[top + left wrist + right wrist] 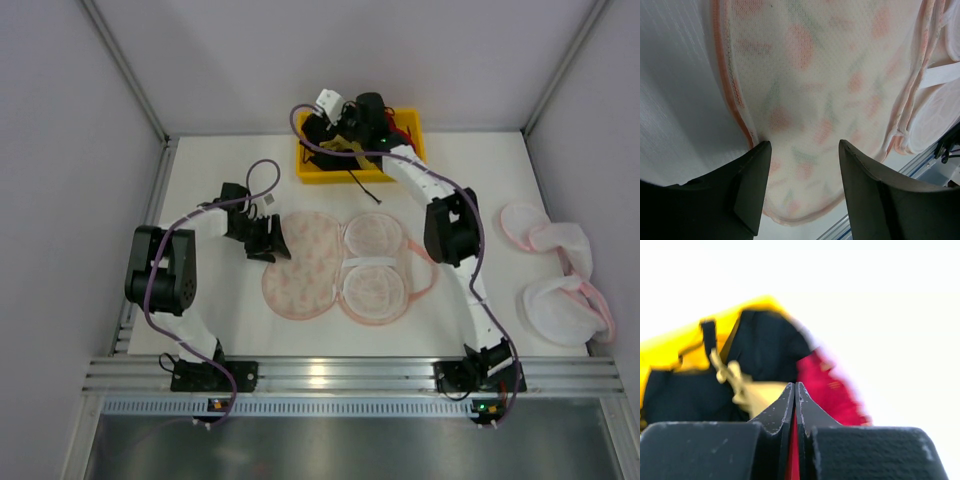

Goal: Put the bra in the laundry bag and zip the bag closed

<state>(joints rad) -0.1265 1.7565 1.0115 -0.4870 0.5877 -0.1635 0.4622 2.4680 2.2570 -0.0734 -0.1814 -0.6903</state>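
The laundry bag (pixel 305 265) lies unzipped and spread open in the middle of the table, its white inner cups (pixel 375 262) showing on the right half. My left gripper (pixel 268 245) is open just above the bag's left printed lobe; in the left wrist view the printed mesh (pixel 815 75) fills the gap between my fingers (pixel 805 150). My right gripper (pixel 345 125) is above the yellow bin (pixel 305 172) at the back. In the right wrist view its jaws (pixel 795 386) are shut and empty, with the red bra (pixel 827 385) lying beyond them.
The bin also holds black bras (pixel 765 345) and a yellow bra with a strap (pixel 747 387), lying against the red one. Plain white pink-edged bags (pixel 560 290) lie at the table's right side. Walls close in the table at left, right and back.
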